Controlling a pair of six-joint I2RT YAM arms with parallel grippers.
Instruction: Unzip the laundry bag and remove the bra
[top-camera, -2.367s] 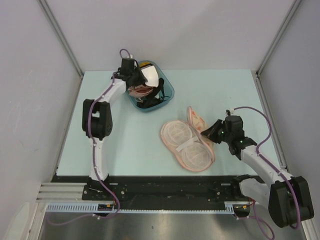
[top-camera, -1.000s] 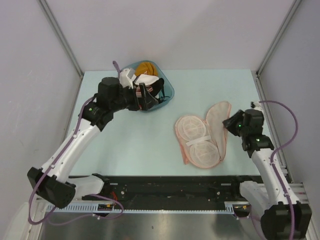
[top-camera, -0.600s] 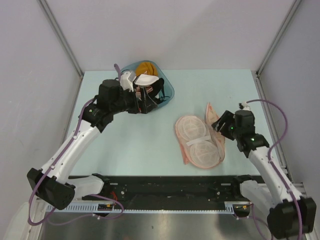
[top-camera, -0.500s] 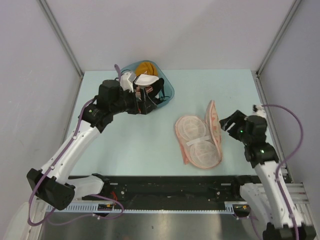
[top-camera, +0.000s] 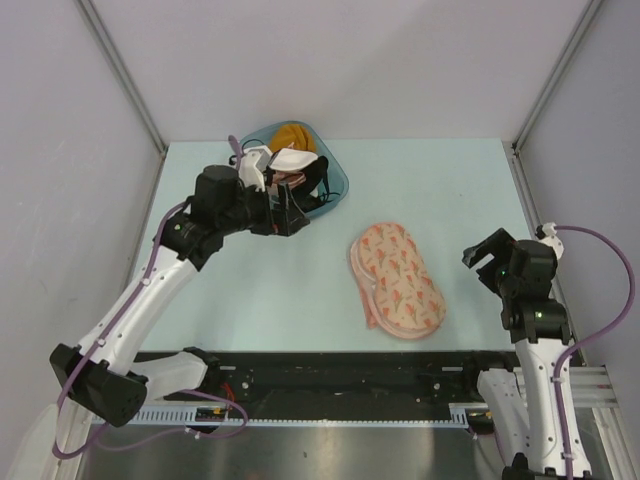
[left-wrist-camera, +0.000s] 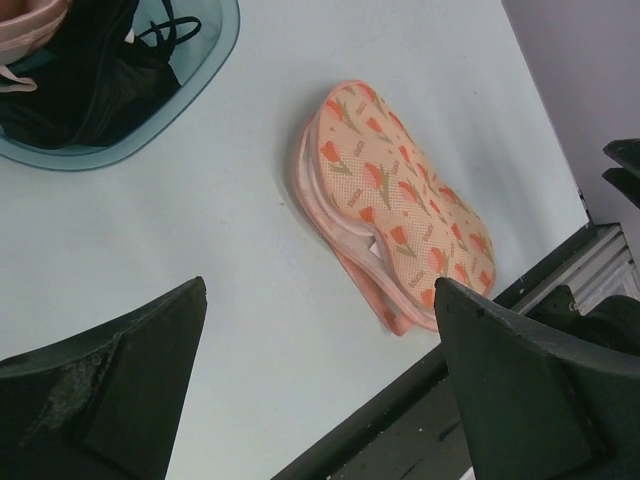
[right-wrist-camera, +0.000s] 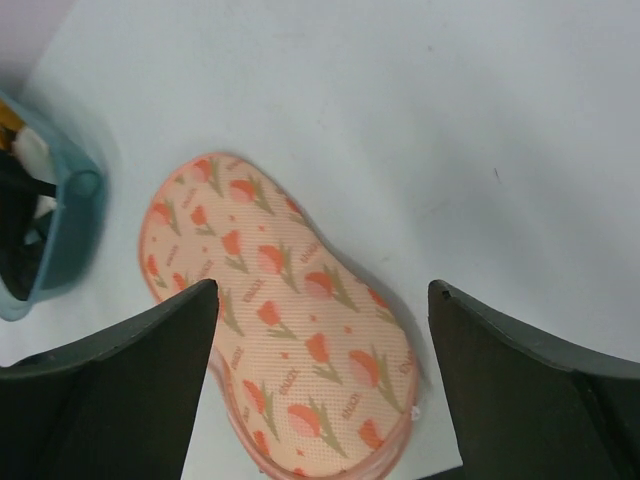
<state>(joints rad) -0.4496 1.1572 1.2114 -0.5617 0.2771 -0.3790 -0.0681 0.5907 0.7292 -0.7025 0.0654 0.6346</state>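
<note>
Right gripper (top-camera: 484, 262) is wide open and empty, near the surface's (top-camera: 450, 180) right edge and apart from the bag (top-camera: 398, 278); left gripper (top-camera: 292, 210), likewise open and empty, hovers just beside the tub (top-camera: 335, 186) at the far edge; the bag lies flat, pattern up, toward the near edge; a white bra (top-camera: 292, 159) sits on top of the tub's pile; removal looks done, so the next move is only to pull the arms clear; the bag's inside is hidden and its zip is hard to read.
</note>
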